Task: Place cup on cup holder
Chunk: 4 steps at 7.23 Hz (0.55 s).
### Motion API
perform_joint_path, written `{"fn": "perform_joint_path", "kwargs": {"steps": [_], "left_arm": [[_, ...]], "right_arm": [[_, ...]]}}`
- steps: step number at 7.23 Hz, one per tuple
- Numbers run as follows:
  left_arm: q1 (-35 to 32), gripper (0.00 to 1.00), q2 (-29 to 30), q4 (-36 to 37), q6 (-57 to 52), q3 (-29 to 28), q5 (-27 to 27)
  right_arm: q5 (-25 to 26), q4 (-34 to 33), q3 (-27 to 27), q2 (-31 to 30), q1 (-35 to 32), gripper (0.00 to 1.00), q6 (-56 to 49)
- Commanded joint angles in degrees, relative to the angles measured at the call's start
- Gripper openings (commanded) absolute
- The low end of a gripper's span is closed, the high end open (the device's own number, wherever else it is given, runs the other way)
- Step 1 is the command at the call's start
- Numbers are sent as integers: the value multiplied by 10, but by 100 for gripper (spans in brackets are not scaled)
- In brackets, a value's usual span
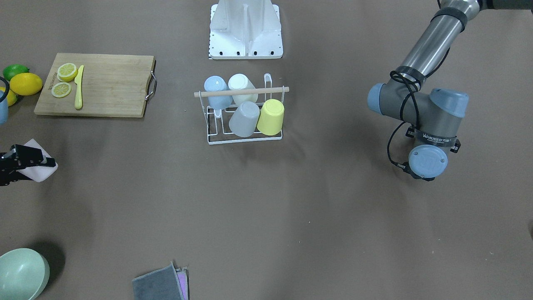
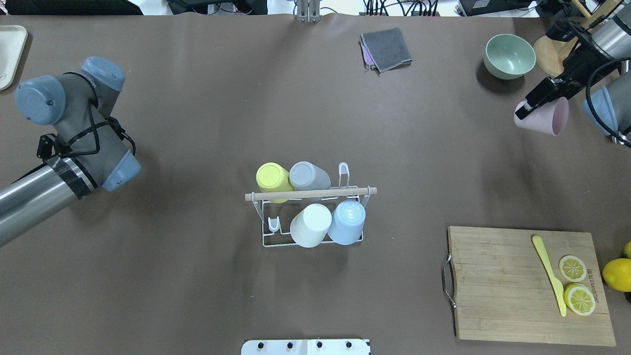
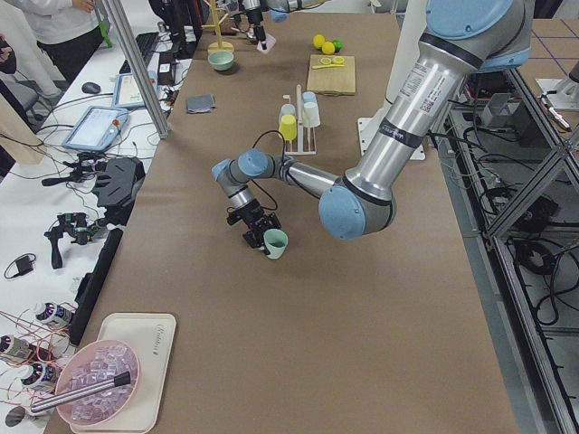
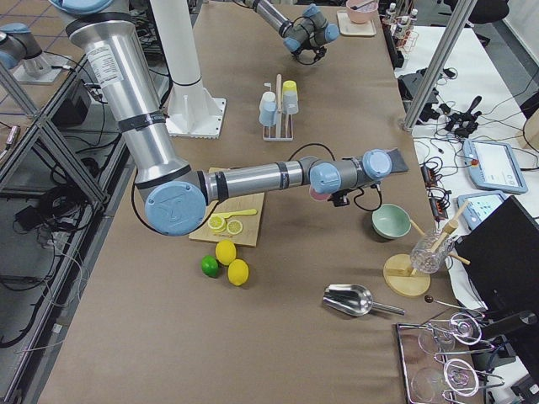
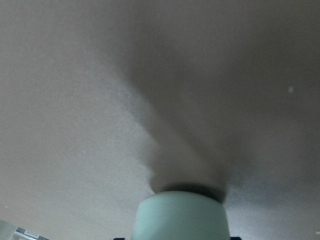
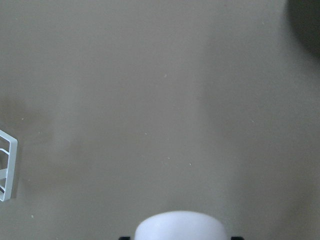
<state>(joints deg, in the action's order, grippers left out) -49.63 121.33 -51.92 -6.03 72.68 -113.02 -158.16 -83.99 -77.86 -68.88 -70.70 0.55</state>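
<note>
The right claw (image 2: 528,104) clamps the pink cup (image 2: 544,118) sideways, mouth turned outward, while the cup holder (image 2: 308,193) stands mid-desk, well off to the robot's left, rod running crosswise.

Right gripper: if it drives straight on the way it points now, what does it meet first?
Probably bare table: ahead of the right gripper and its pink cup, the wrist view shows only brown surface. The cup holder lies off left of that line.
</note>
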Motion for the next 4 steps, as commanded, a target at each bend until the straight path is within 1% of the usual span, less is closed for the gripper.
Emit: {"fn": "perform_joint_path", "kwargs": {"steps": [1, 2, 3, 4], "left_arm": [[-23, 47, 0, 9, -2, 6, -4], [-48, 47, 1, 11, -2, 19, -8], [-63, 48, 1, 10, -2, 32, -35], [-79, 48, 3, 9, 1, 48, -49]], "right_arm": [[-23, 88, 1, 1, -6, 29, 2], [-34, 129, 2, 1, -8, 29, 1], [-50, 173, 3, 1, -14, 29, 2], [-67, 196, 3, 1, -21, 29, 2]]}}
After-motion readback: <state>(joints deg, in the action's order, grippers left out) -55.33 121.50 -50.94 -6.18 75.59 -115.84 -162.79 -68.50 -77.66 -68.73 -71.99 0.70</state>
